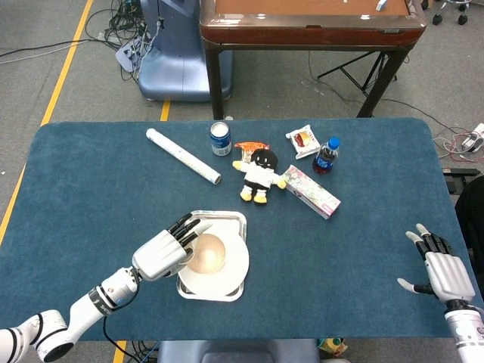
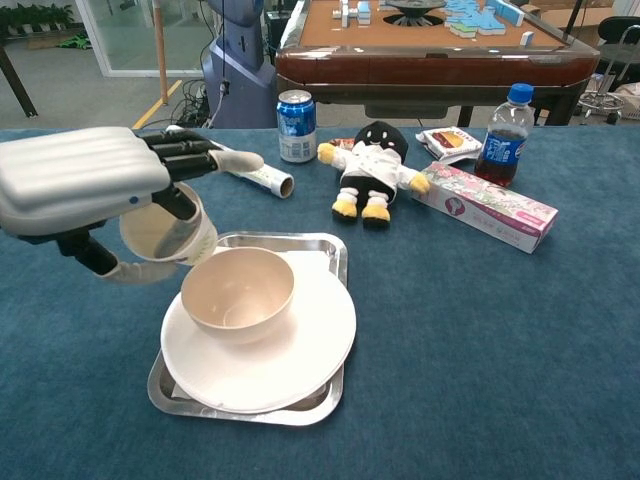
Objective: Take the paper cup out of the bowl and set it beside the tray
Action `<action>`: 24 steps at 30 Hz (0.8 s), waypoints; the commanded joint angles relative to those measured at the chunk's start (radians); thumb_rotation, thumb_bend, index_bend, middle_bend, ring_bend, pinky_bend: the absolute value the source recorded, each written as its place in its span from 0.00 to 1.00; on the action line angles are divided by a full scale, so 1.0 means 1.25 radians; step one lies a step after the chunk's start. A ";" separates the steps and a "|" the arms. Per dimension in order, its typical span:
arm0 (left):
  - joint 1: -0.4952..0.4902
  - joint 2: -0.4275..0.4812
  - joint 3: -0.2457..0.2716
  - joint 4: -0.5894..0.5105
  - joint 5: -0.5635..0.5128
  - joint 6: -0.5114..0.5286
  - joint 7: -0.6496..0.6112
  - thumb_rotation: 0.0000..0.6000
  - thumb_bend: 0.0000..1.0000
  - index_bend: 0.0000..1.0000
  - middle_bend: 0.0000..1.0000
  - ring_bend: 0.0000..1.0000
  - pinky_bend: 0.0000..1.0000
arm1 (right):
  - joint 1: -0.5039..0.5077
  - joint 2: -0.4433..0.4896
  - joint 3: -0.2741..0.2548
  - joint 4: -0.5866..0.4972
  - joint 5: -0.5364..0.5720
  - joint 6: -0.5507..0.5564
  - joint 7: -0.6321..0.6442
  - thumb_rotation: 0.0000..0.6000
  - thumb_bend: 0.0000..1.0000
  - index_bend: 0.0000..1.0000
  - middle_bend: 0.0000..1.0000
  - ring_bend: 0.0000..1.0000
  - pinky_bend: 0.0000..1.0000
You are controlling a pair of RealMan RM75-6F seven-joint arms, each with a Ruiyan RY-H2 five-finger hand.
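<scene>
We judge the cup (image 2: pixel 158 232) is already out of the bowl (image 2: pixel 237 291), so the step in hand is carrying it left and setting it down beside the tray (image 2: pixel 325 243). To do that well, we should keep the cup upright, move it clear of the tray's left rim and the plate (image 2: pixel 310 350), lower until its base meets the table (image 2: pixel 500 350), and only then loosen the fingers, so it does not tip.

Our left hand (image 2: pixel 85 180) holds the cup: in the chest view one finger reaches inside it and the thumb stays outside, pinching its wall, with the cup's mouth tilted toward the camera. It hangs above the table just left of the bowl, near the tray's corner. In the head view the hand hides the cup.

Our right hand (image 1: pixel 442 271) holds nothing, fingers spread, near the table's right edge, well apart from everything.
</scene>
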 commanded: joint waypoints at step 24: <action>-0.017 -0.009 -0.002 0.113 -0.043 -0.066 -0.073 1.00 0.32 0.65 0.00 0.00 0.00 | 0.003 -0.009 0.002 0.003 0.011 -0.001 -0.012 1.00 0.22 0.00 0.00 0.00 0.00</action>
